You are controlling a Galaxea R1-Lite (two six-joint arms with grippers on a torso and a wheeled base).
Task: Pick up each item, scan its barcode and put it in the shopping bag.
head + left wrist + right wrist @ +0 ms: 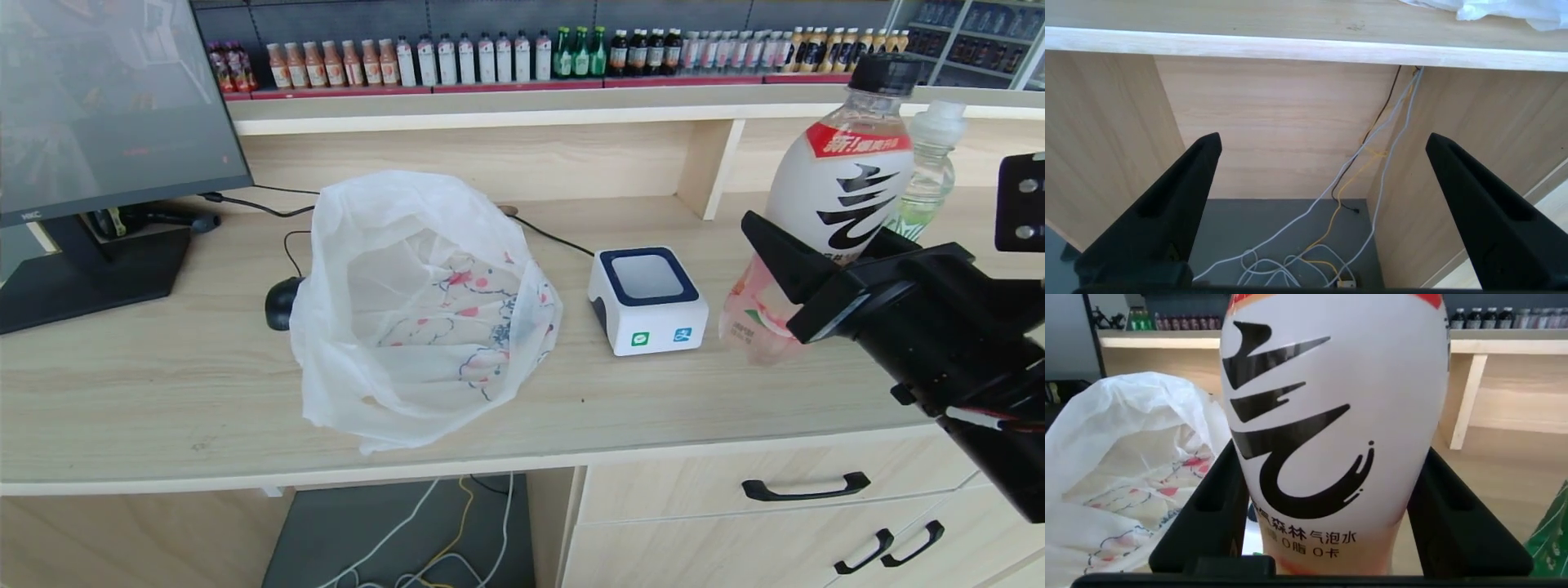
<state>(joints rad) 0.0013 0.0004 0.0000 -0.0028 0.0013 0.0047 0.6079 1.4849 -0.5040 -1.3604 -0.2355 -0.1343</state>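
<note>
A white drink bottle (833, 204) with a black cap, red band and black brush marks is held tilted above the counter's right side, with my right gripper (824, 269) shut on its lower body. Up close, the bottle (1331, 433) sits between the black fingers (1208, 514). The white barcode scanner (647, 300) with a dark-framed window stands just left of the bottle. A white shopping bag (420, 306) stands open at the counter's middle. My left gripper (1323, 212) hangs open below the counter edge, facing cables.
A clear bottle with a white cap (927, 167) stands behind the held one. A monitor (106, 98) and a black mouse (282, 302) sit at the left. A raised wooden shelf (522, 106) backs the counter. Drawers (804, 488) lie below on the right.
</note>
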